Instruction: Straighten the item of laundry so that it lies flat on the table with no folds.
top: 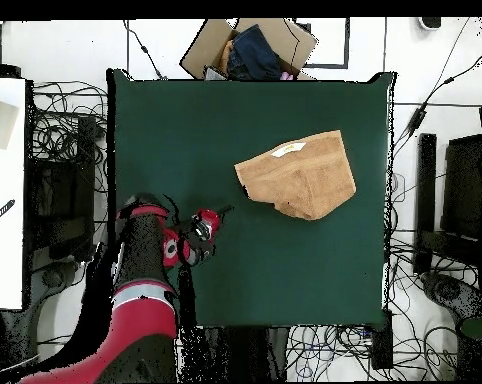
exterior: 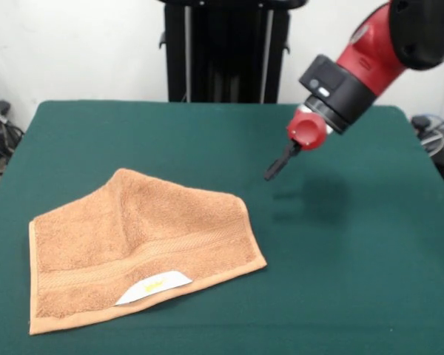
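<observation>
Towel (exterior: 140, 248) sits folded over on my desk (exterior: 340, 281), front-left; tool (exterior: 276, 168) hovers apart to its right (can't tell if spread). Grabbing both layers would just drag it.

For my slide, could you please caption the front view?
Sawyer's end effector hovers beside a folded orange towel on the green table.
</observation>
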`<state>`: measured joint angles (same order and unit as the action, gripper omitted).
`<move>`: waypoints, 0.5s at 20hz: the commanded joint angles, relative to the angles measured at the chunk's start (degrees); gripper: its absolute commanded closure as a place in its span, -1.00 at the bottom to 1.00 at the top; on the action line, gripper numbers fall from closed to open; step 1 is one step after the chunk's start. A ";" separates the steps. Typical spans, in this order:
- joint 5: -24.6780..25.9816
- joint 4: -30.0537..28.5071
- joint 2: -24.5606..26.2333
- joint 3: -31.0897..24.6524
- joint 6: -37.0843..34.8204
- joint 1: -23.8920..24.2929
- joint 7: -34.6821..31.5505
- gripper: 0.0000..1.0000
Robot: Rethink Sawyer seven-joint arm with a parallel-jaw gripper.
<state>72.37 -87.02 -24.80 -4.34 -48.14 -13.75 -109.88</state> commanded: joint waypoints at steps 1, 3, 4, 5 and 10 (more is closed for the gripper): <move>1.04 -3.96 5.14 2.53 5.29 -1.50 -15.67 -1.00; 1.99 -3.33 6.14 3.33 5.86 -2.59 -17.83 -1.00; 2.00 -3.04 6.45 3.56 6.08 -2.78 -17.94 -1.00; 2.01 -2.75 6.76 3.79 6.29 -2.98 -18.05 -1.00; 1.52 -0.54 7.88 4.89 5.30 -4.59 -18.10 -1.00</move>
<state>72.35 -87.81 -19.96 -0.31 -48.13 -16.43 -110.50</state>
